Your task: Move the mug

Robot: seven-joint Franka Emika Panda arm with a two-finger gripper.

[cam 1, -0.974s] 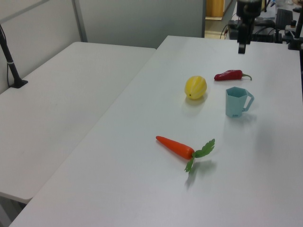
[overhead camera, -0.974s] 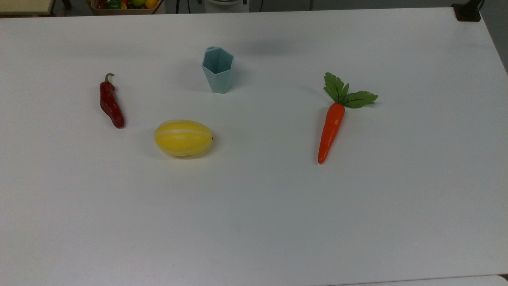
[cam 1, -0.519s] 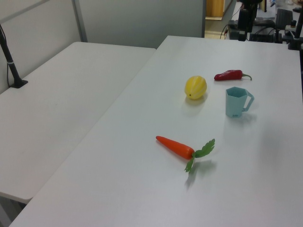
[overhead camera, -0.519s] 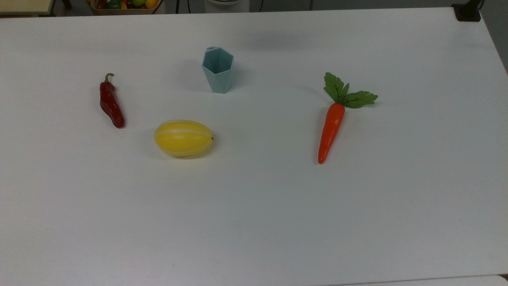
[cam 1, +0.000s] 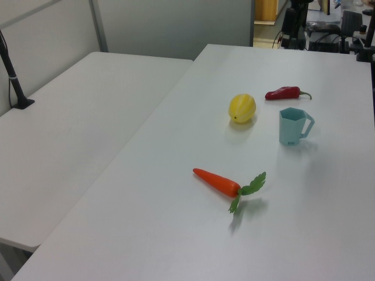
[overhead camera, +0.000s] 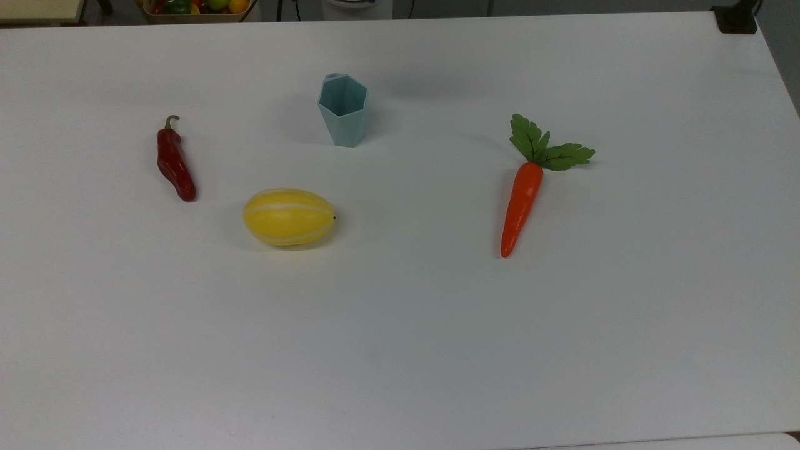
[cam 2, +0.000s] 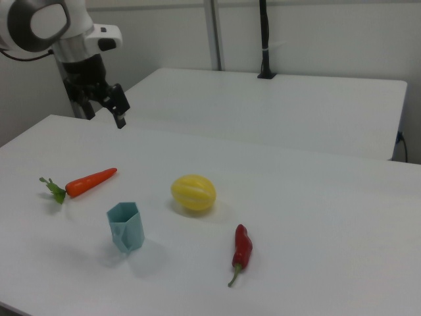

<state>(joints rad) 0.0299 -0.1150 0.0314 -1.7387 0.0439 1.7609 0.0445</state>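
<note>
While the mug (cam 2: pixel 125 228) stands upright on the table (cam 2: pixel 316 210), the pincer (cam 2: pixel 119 108) hangs high up, well beyond the carrot (cam 2: pixel 91 182); whether it is clenched, I cannot tell.

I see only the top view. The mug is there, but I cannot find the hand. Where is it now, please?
Observer: In the right view, the hand hangs in the air above the table, beyond the carrot and well away from the mug.
Operator: Thank you. To which side does the handle point?
Observer: In the left view, the handle sticks out toward the left view's right, on the side away from the yellow melon.
</note>
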